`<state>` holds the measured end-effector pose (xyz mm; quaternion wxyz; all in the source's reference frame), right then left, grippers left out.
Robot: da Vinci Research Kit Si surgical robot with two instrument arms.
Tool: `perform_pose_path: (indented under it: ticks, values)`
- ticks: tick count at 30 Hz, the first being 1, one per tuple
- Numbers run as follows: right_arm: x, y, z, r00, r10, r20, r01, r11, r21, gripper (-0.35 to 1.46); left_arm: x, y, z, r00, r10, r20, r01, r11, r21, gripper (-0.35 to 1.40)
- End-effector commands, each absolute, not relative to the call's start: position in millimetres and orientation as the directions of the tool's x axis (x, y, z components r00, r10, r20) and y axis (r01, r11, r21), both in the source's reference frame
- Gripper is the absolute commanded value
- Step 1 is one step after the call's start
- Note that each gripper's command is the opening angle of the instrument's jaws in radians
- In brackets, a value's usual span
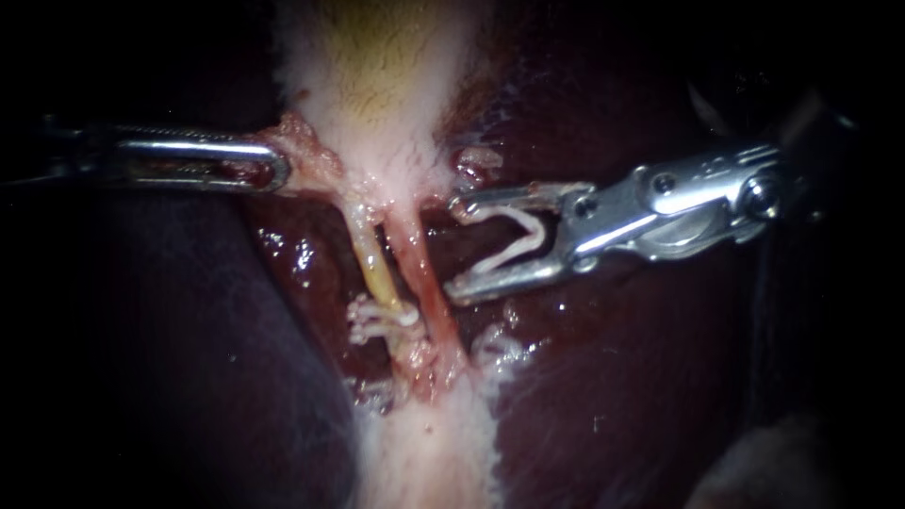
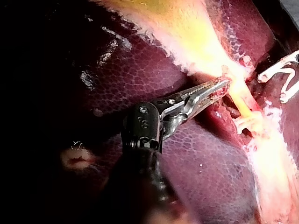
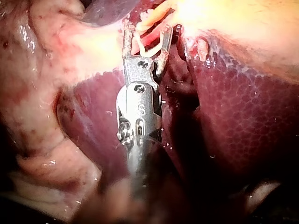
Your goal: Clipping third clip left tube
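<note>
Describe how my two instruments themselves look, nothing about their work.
The left instrument has slim, polished steel jaws with a rounded tip, a long slot and fine teeth, mounted on a black wrist joint. The right instrument is bright silver, with a chunky hinged head and round pins that forks into two thin, straight jaws.

Place: surgical bench, by my read | 12 o'clock: pale white-yellow gallbladder [image 1: 386, 85] on glossy dark-maroon liver [image 1: 613, 396] | 9 o'clock: slim polished-steel left instrument [image 1: 281, 172] clamped on gallbladder edge | 3 o'clock: matching steel right instrument [image 1: 454, 249] holding an open white plastic clip [image 1: 509, 253] in its jaws | centre: thin yellowish tube [image 1: 375, 273] crossed by white clips [image 1: 379, 319]
</note>
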<state>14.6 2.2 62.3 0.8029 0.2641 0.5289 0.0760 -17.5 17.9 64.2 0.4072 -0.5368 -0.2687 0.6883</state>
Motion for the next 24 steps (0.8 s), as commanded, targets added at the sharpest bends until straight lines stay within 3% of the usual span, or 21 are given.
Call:
perform_pose_path:
  ticks: [1, 13, 24]
  values:
    - [14.9, 2.0, 62.6, 0.430, 0.405, -0.807, 0.159, 0.846, 0.509, 0.49, -17.6, 17.9, 64.2, -0.092, 0.849, -0.520, -0.272, -0.524, -0.807, -0.35]
    - [18.5, 1.0, 66.4, 0.441, 0.445, -0.780, 0.179, 0.807, 0.562, 0.47, -17.6, 17.7, 64.1, -0.092, 0.849, -0.521, -0.273, -0.524, -0.807, -0.35]
    - [20.3, 2.9, 69.0, 0.454, 0.460, -0.763, 0.132, 0.812, 0.568, 0.47, -17.9, 17.4, 63.6, -0.089, 0.849, -0.521, -0.279, -0.524, -0.805, -0.35]
